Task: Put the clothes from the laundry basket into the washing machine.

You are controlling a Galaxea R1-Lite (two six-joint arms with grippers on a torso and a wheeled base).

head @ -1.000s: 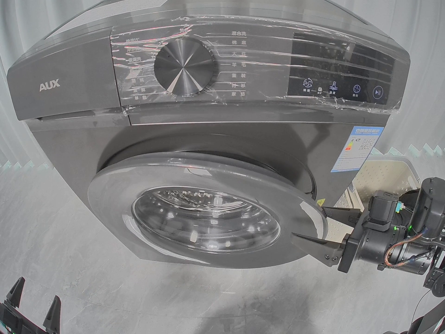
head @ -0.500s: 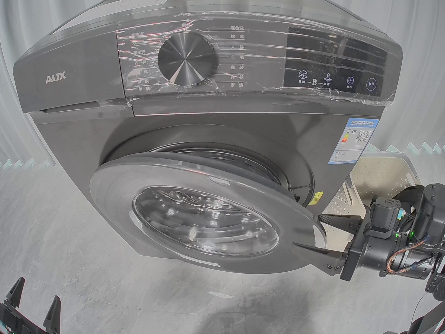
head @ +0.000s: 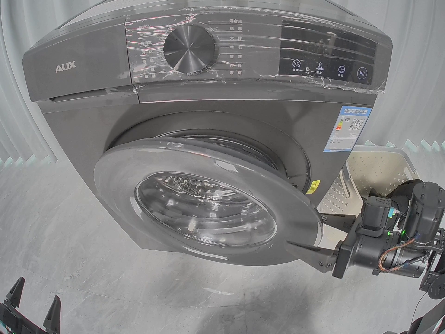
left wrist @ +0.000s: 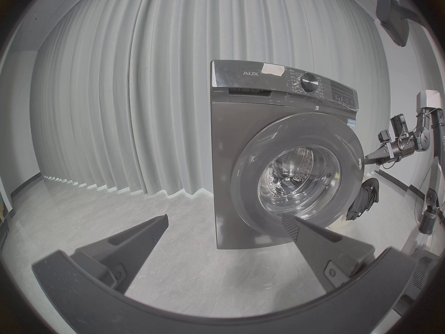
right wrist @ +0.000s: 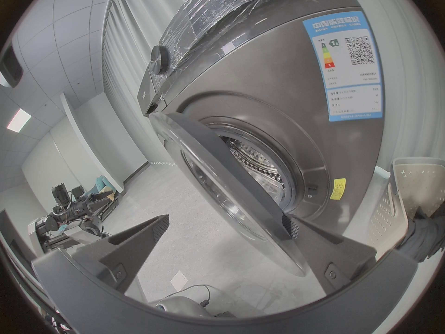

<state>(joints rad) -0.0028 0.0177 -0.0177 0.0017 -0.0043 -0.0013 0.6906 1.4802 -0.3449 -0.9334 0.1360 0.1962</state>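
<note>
Left gripper (head: 37, 293) sits low and nearest, fingers spread wide, holding nothing. It is parked well off to the side of the right gripper, probably so it stays out of the door's swing.

Right gripper (head: 306, 230) is spread wide too and has no grip on anything, but the free edge of the door (head: 204, 200) runs between its fingers. One finger is on the glass side and one on the inner side; in the right wrist view the inner pad looks to be touching the rim. That reads as hooking the edge to pull the door wider, not clamping it.

The door stands partly open, hinged on the side far from the right gripper. Just past that gripper's inner finger is the drum opening (right wrist: 259, 163) of the washing machine (head: 208, 107), only half uncovered and too narrow for loading yet.

The laundry basket (head: 384, 168) is behind the right gripper, beside the machine's corner. A dark garment (right wrist: 424, 235) hangs over its rim, so the clothes are not yet loaded.
</note>
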